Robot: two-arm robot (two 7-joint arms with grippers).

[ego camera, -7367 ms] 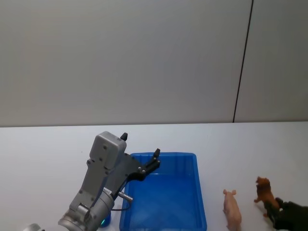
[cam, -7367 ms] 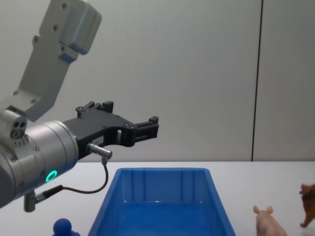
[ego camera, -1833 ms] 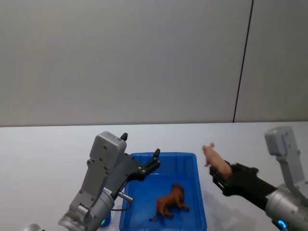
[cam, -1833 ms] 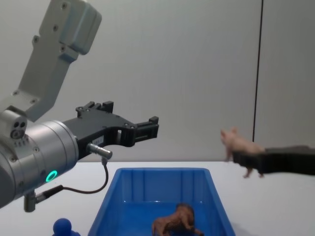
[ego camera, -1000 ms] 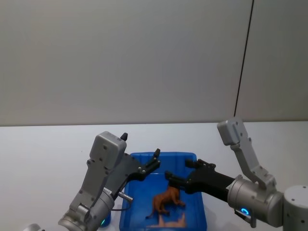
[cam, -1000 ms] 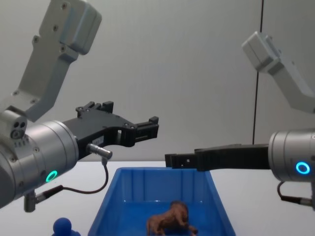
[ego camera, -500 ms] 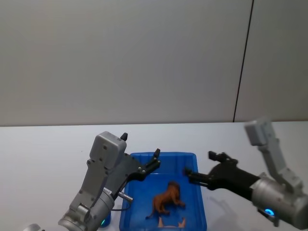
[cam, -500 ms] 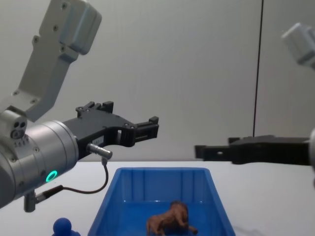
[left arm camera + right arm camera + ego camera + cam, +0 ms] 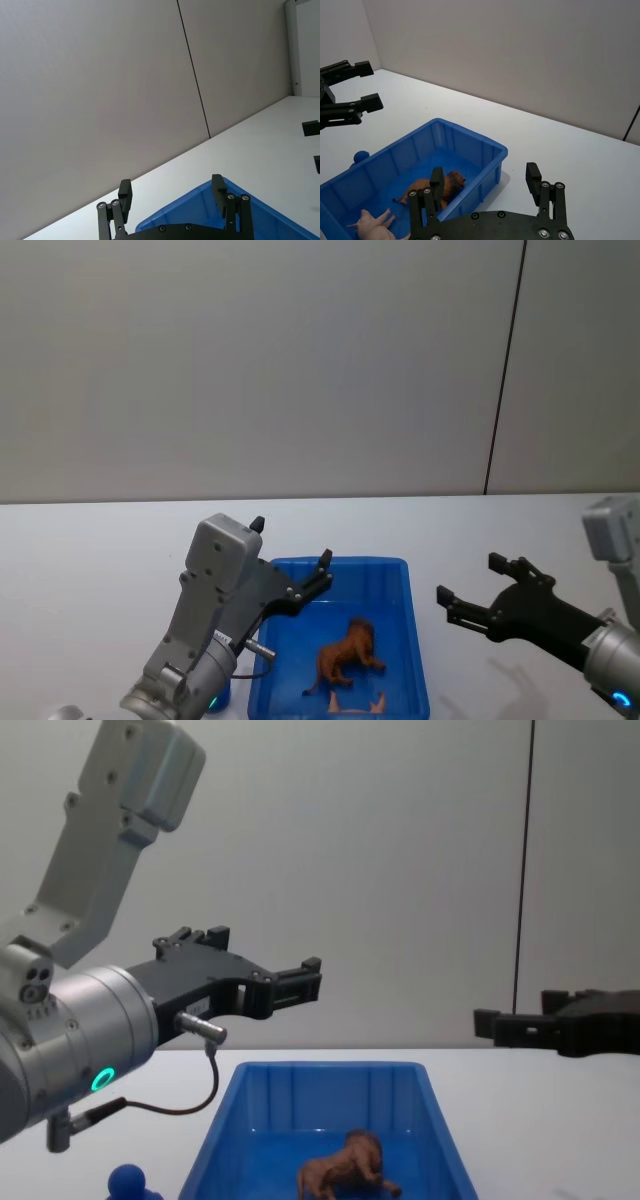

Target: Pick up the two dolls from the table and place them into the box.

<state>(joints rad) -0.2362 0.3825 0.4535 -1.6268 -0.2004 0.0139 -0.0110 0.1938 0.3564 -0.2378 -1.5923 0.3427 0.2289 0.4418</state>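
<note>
Both dolls lie inside the bright blue rectangular plastic box (image 9: 416, 640), so I judge that the task is practically finished. The brown lion-shaped toy figure (image 9: 345, 652) lies on its side near the middle of the box floor. The pale pink pig-shaped toy figure (image 9: 372, 222) lies on its side at the end of the box nearest to the robot, just beside the lion, but I cannot tell if they touch.

The right gripper (image 9: 470, 580) hovers to the right of the box, above the white table (image 9: 100, 560), well apart from the rim. Its jaws are spread wide and nothing is between them. The left gripper (image 9: 171, 186) hangs in the air over the left far corner of the box, also spread wide and empty.

The two figures look small, light and rather stiff, probably moulded plastic or rubber with a smooth skin that may slip. If one had to be taken again, I would close the jaws across the thick trunk, not on the thin legs or tail. The pig, lying flat and close to the near wall, would be the harder one to reach.
</note>
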